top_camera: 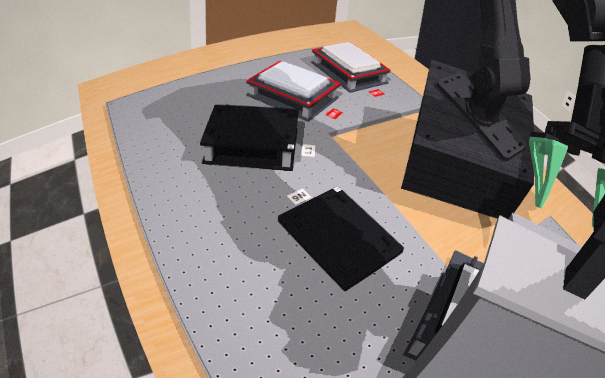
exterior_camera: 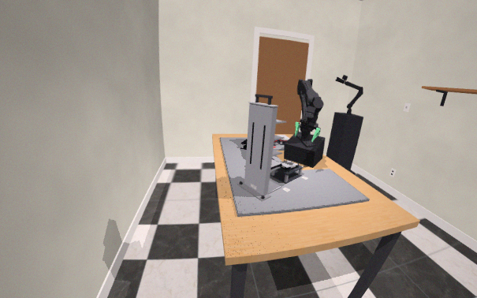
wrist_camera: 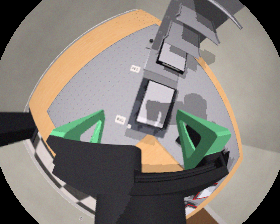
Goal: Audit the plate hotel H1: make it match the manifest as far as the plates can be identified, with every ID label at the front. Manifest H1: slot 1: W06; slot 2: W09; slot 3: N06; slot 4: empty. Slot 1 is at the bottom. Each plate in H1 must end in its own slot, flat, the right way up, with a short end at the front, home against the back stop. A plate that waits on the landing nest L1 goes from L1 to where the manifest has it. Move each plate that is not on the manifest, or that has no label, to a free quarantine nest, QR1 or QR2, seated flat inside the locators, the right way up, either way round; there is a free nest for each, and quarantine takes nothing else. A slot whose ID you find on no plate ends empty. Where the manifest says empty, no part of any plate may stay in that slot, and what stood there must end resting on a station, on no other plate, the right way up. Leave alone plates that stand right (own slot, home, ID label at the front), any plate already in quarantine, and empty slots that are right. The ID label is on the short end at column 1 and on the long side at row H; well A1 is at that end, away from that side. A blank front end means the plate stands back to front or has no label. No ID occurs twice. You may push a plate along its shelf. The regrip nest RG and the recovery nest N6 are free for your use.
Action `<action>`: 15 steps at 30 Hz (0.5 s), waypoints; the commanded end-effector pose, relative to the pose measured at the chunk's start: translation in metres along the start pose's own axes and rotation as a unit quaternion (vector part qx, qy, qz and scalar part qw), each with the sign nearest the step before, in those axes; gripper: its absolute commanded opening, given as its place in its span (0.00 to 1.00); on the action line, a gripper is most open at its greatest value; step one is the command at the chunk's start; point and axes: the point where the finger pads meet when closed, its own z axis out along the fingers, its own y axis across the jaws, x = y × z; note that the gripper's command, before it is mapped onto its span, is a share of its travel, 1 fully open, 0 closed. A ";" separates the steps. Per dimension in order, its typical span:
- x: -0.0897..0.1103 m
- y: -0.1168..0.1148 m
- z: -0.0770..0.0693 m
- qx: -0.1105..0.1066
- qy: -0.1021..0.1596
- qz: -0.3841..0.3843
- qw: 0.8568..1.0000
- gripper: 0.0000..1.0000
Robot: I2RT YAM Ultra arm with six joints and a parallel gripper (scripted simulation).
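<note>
While both red-rimmed quarantine nests (top_camera: 293, 85) are carrying pale plates, the hand (top_camera: 581, 182) is hanging wide apart, gripping nothing, beside the black pedestal (top_camera: 446, 150).

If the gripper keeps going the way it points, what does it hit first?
Probably the plate nest centred between the open gripper's fingers in the wrist view, though the wooden table edge looks nearer; depth is unclear.
</note>
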 end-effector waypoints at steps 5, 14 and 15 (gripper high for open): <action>-0.016 0.017 0.000 -0.033 0.018 -0.068 0.997 1.00; -0.032 0.044 0.008 -0.073 0.054 -0.162 0.983 1.00; -0.033 0.046 0.009 -0.077 0.058 -0.171 0.981 1.00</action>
